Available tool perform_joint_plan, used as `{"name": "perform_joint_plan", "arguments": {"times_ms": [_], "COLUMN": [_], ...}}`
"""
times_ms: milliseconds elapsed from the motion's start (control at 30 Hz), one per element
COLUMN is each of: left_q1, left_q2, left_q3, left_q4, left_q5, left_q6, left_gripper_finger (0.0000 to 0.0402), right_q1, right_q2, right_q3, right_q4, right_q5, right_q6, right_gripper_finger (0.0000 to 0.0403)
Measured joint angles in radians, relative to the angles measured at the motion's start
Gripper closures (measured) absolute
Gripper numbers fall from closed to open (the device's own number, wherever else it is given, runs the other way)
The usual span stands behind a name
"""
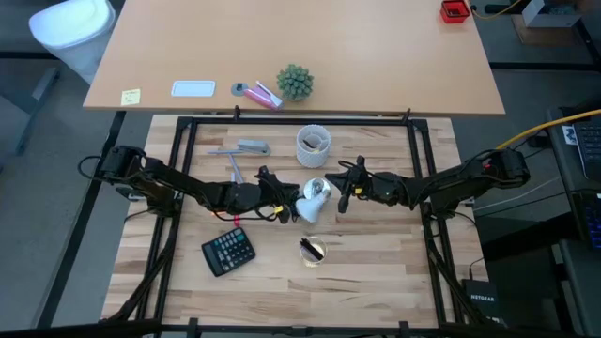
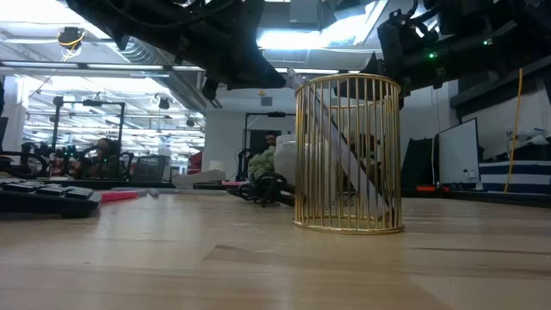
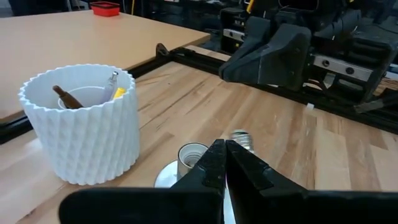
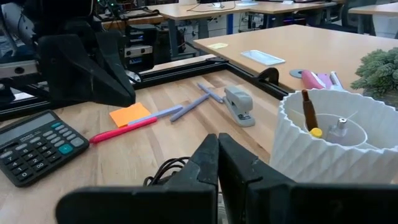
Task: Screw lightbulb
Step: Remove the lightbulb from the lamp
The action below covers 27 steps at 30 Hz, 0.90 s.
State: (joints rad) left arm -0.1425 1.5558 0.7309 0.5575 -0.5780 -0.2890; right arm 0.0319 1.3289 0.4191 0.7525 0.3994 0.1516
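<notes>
One bulb lies mid-table beside the socket, between both grippers. We see the left gripper and right gripper fully closed, holding nothing, apparently staged close on either side for bulb and socket.

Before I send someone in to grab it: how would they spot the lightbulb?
On the wooden table, look between the two shut grippers, just below the ribbed white cup. The lightbulb lies there on its side beside the silver socket. It is the only small white pear-shaped thing; the socket is round and corded.
</notes>
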Motion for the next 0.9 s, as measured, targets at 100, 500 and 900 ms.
{"name": "perform_joint_plan", "arguments": {"times_ms": [100, 500, 900], "left_q1": [0.000, -0.002, -0.002], "left_q2": [0.000, 0.000, 0.000], "left_q3": [0.000, 0.000, 0.000], "left_q4": [0.000, -0.002, -0.001], "left_q5": [-0.001, -0.002, -0.002], "left_q6": [0.000, 0.000, 0.008], "left_gripper_finger": [0.0399, 0.0399, 0.0399], "right_q1": [0.000, 0.005, 0.158], "right_q2": [0.000, -0.125, -0.065], "right_q3": [0.000, 0.000, -0.003], "right_q4": [0.000, -0.241, -0.627], "right_q5": [-0.021, -0.727, -0.473], "right_q6": [0.000, 0.166, 0.199], "right_gripper_finger": [0.0397, 0.0398, 0.0398]}}
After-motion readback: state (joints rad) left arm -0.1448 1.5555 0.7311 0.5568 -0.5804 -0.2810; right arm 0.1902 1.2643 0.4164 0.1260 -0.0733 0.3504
